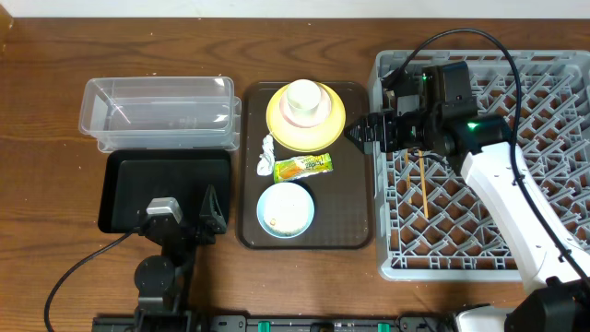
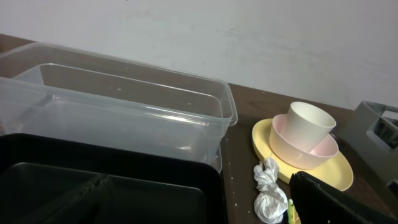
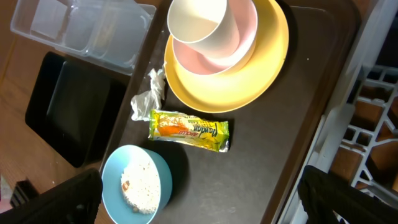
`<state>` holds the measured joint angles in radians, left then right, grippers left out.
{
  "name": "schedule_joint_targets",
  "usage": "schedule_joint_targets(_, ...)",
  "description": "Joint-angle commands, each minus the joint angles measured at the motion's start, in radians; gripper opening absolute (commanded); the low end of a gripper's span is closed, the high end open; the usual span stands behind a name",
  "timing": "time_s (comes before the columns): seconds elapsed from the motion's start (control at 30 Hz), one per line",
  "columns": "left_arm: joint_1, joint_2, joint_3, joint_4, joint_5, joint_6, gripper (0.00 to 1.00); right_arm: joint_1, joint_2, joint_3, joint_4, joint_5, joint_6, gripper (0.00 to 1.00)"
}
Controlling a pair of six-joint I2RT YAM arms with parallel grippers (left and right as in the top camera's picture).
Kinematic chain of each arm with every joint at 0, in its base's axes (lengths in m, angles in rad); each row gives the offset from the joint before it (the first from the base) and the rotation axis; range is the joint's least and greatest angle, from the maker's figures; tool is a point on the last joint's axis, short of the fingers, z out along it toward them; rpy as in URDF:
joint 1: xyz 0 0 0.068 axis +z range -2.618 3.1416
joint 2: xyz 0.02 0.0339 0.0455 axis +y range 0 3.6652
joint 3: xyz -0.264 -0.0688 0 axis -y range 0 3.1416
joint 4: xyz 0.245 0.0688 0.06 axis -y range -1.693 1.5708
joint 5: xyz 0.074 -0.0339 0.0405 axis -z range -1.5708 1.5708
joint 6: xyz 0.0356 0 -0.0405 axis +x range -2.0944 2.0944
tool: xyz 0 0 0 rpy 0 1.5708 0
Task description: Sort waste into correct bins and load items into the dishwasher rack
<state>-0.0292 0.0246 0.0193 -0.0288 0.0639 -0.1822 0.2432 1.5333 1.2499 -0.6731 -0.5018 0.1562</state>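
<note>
Brown serving tray [image 1: 354, 214] on wooden table [image 1: 46, 83].

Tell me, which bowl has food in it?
The light blue bowl, on the brown tray, holds whitish scraps; the pale pink bowl on the yellow plate holds only a white cup.

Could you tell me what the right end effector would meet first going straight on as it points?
Probably the near rim of the yellow plate; the right end effector is at unclear height, so perhaps the brown tray.
</note>
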Motion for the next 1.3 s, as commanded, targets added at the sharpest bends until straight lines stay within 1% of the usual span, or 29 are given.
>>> schedule_joint_targets(0.0,-0.003,-0.001,-0.015,-0.034,0.004,0.013,0.93,0.006,-0.009,0.013,0.000,-0.018,0.003,0.99)
schedule_joint_targets(0.1,-0.003,-0.001,-0.015,-0.027,0.007,0.000,0.93,0.006,-0.009,0.013,0.000,-0.018,0.003,0.99)
schedule_joint_targets(0.17,-0.003,-0.001,-0.004,-0.012,0.043,-0.018,0.93,0.007,-0.009,0.013,0.000,-0.018,0.003,0.99)
schedule_joint_targets(0.23,-0.003,-0.001,0.041,-0.018,0.095,-0.032,0.93,0.007,-0.009,0.013,0.000,-0.018,0.003,0.99)
schedule_joint_targets(0.33,-0.003,0.007,0.122,-0.025,0.104,-0.082,0.93,0.007,-0.009,0.013,0.000,-0.018,0.003,0.99)
schedule_joint_targets(0.4,-0.003,0.038,0.198,-0.060,0.114,-0.082,0.93,0.007,-0.009,0.013,0.000,-0.018,0.003,0.99)
schedule_joint_targets(0.43,-0.003,0.072,0.255,-0.105,0.127,-0.082,0.93,0.007,-0.009,0.013,0.000,-0.018,0.003,0.99)
schedule_joint_targets(0.53,-0.003,0.199,0.412,-0.249,0.153,-0.082,0.93,0.007,-0.009,0.013,0.000,-0.018,0.003,0.99)
schedule_joint_targets(0.6,-0.003,0.322,0.541,-0.360,0.218,-0.081,0.93,0.007,-0.009,0.013,0.000,-0.018,0.003,0.99)
schedule_joint_targets(0.73,-0.003,0.618,0.856,-0.624,0.357,-0.073,0.93,0.007,-0.009,0.012,0.000,-0.018,0.003,0.99)
schedule_joint_targets(0.8,-0.003,0.770,1.033,-0.786,0.378,-0.074,0.93,0.007,-0.009,0.013,0.000,-0.018,0.003,0.99)
schedule_joint_targets(0.87,-0.003,0.899,1.181,-0.905,0.382,-0.079,0.93,0.007,-0.009,0.012,0.000,-0.018,0.003,0.99)
schedule_joint_targets(0.93,-0.003,1.006,1.288,-0.958,0.413,-0.082,0.93,0.007,-0.009,0.013,0.000,-0.018,0.003,0.99)
schedule_joint_targets(1.0,-0.003,1.081,1.344,-1.000,0.457,-0.082,0.93,0.007,-0.009,0.013,0.000,-0.018,0.003,0.99)
schedule_joint_targets(1.1,-0.003,1.152,1.357,-1.011,0.499,-0.082,0.93,0.007,-0.009,0.013,0.000,-0.018,0.003,0.99)
schedule_joint_targets(1.13,-0.003,1.168,1.357,-1.014,0.502,-0.082,0.91,0.007,-0.009,0.012,0.000,-0.018,0.003,0.99)
schedule_joint_targets(1.17,-0.003,1.186,1.357,-1.020,0.502,-0.082,0.83,0.007,-0.009,0.013,0.000,-0.018,0.003,0.99)
schedule_joint_targets(1.2,-0.003,1.202,1.357,-1.031,0.501,-0.083,0.68,0.007,-0.009,0.013,0.000,-0.018,0.003,0.99)
schedule_joint_targets(1.27,-0.003,1.227,1.356,-1.053,0.501,-0.086,0.33,0.007,-0.009,0.013,0.000,-0.018,0.003,0.99)
